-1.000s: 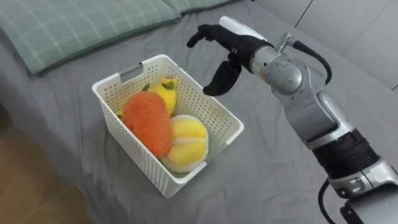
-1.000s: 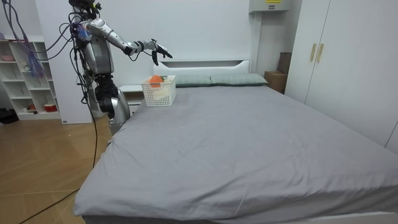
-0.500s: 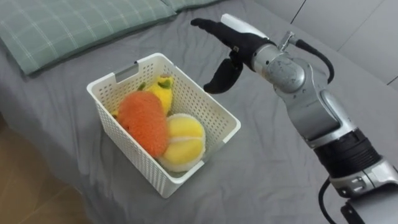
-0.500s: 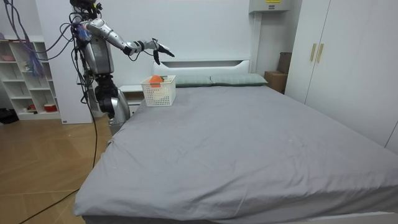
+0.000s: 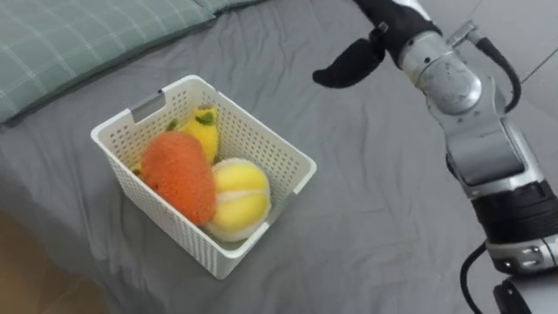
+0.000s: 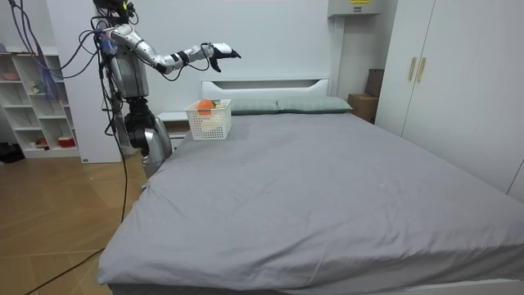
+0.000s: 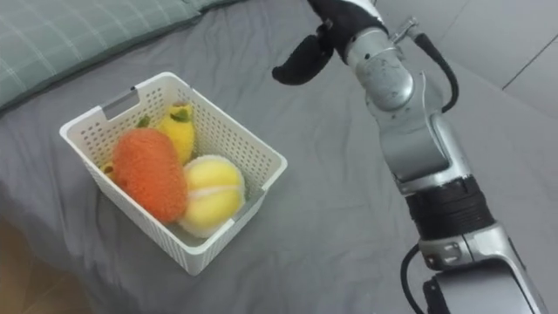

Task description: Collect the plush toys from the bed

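Looking down, you are seeing the toys all lying in the white basket (image 5: 281, 202): an orange plush (image 5: 179, 174) is leaning along its middle, a round yellow plush (image 5: 237, 196) is pressing against it on the side nearer the robot, and a smaller yellow plush with a green top (image 5: 200, 131) is tucking in behind them. The basket is sitting on the grey bed (image 5: 375, 218) near its side edge, with wooden floor (image 5: 17, 279) showing just past that edge and a green checked pillow (image 5: 78, 44) lying nearby at the head end.

Your right hand (image 5: 381, 26) is hanging in the air above the sheet, beyond the basket and apart from it, fingers stretched out and grasping nothing.

In the room view the robot is standing at the bed's head-end corner beside the basket. The grey sheet is running flat toward the foot. A shelf (image 6: 33, 98) is standing behind the robot and a wardrobe (image 6: 434, 82) is lining the far side.
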